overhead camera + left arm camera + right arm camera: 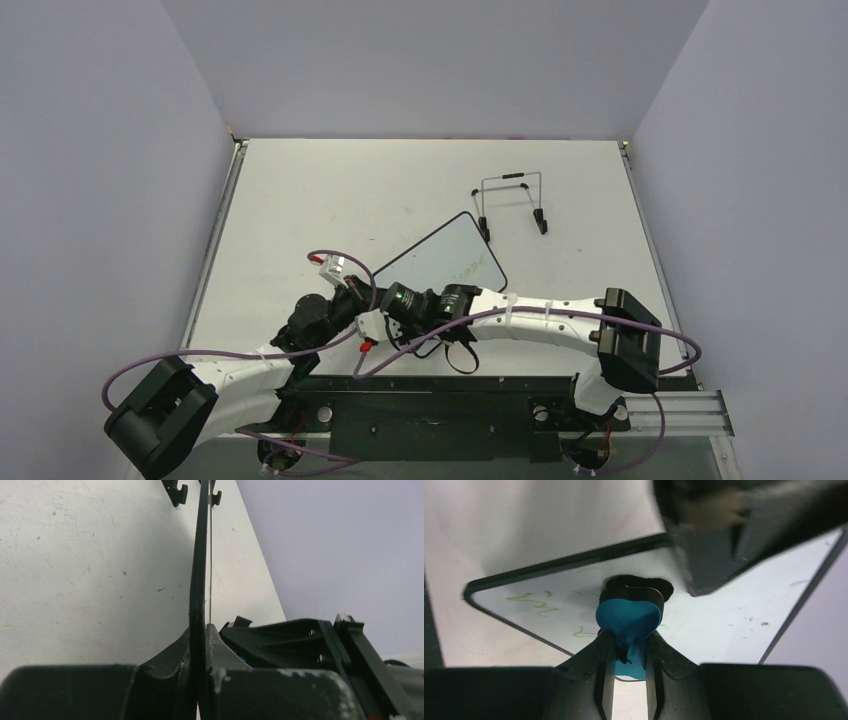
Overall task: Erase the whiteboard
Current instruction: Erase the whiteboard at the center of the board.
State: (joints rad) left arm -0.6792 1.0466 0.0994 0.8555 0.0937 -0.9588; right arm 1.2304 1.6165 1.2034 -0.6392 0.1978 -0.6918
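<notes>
Top external view: whiteboard (440, 262) sits mid-counter (330, 200), turned diagonal, far corner pointing toward a wire stand (510, 200) w/ black feet. Stand is right next to the board, nearer the back wall. Near corner of the board shows just on the near side of both wrists, which meet over the board. Left arm (240, 375) reaches in from lower left, right arm (540, 315) from the right.

Left wrist view: left end effector (200, 635) is clenched on the whiteboard's black frame. Board seen edge-on, running straight away from the cam, one finger on each side, no gap visible. Stand's black feet (175, 491) show at top of frame. Cannot tell whether the gripped edge is lifted off the counter.

Right wrist view: right end effector (626, 642) is grasping a blue eraser (629, 617), fingers pinched on its lower part. Eraser's black pad end points at the board's white face and appears to meet it near the middle; contact not 100% certain. Green writing (531, 602) is present to the left of the eraser, w/ fainter green marks beside and below it. Small dark specks on the right part of the board face. Dark blurred mass at upper right overlaps the board's far edge; too blurred to ID.
</notes>
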